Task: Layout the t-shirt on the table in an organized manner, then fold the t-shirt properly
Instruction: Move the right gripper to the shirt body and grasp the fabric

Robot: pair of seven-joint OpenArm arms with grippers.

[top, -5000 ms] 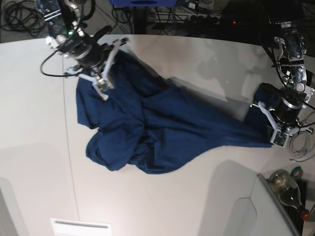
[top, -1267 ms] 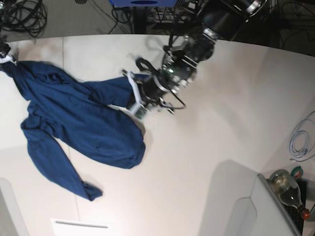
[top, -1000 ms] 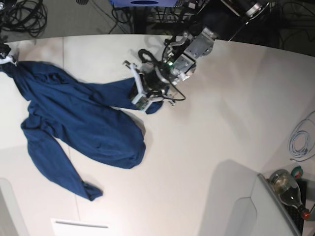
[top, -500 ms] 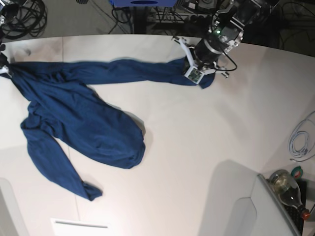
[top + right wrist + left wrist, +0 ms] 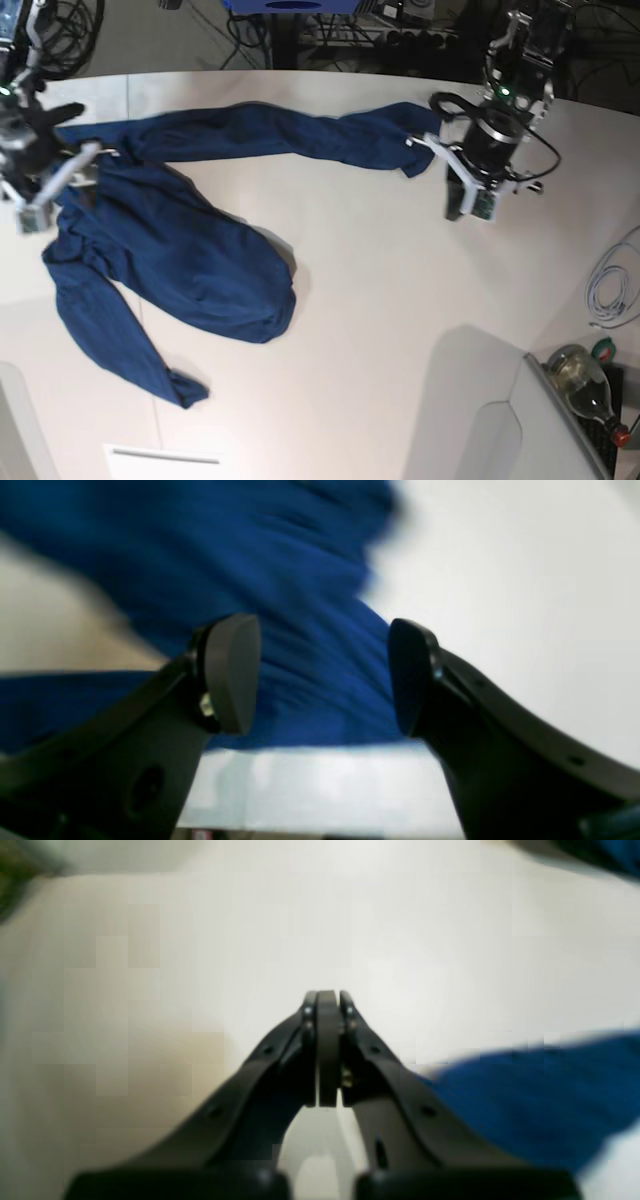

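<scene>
Navy t-shirt (image 5: pixel 180 250) sprawls twisted on bench (image 5: pixel 400 330), layout unfinished; left fingers (image 5: pixel 327 1040) pinched empty, right fingers (image 5: pixel 230 675) wide; regrasp corners next.

t-shirt (image 5: pixel 180 250): I see dark navy fabric, wrinkled, lying rumpled and not yet flat; no print visible.
pose: bulk bunched toward 9 o'clock, one long band stretched along 12 o'clock toward 2, a narrow tail trailing to 7.
surface (image 5: pixel 400 300): smooth white, curved far edge, thin seam at left; it carries the whole shirt.
</scene>
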